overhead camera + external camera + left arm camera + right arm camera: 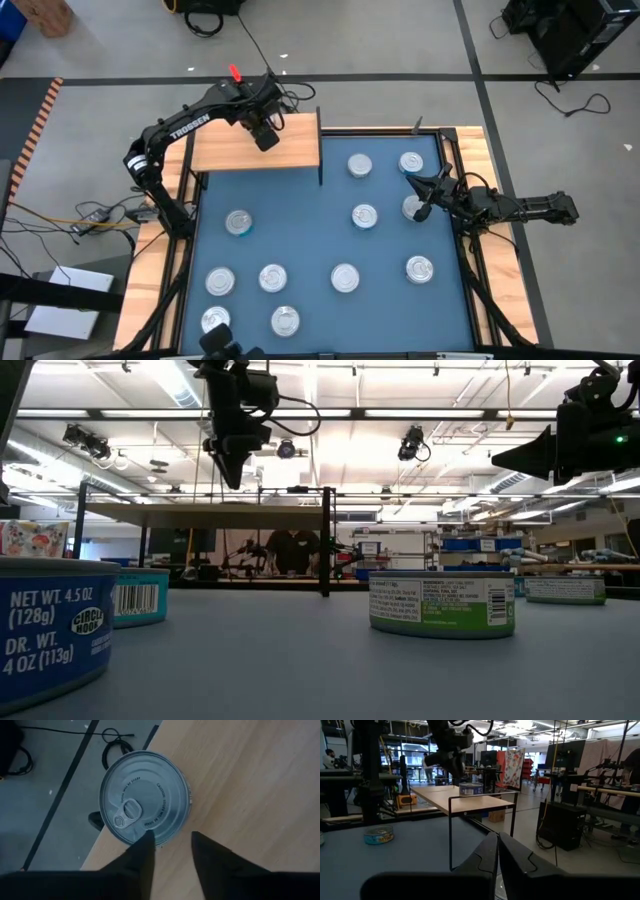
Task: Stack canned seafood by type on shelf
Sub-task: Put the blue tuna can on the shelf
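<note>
Where left gripper point(172, 847) hovers parted, can point(145, 796) apparently just beneath, on shelf point(250, 785)

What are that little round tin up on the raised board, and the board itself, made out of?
The tin looks like metal: its lid is dull silver with pressed rings, stamped lettering and a pull tab. The shelf top looks like light, matte wood, since fine grain lines run along it in the left wrist view; it could be veneer or laminate. Its thin black legs look like painted metal rod.

A robotics lab or workshop: bare ceiling strip lights point(330, 412), loose black cables point(570, 100) on grey floor, equipment-laden workbenches point(615, 795) behind.
</note>
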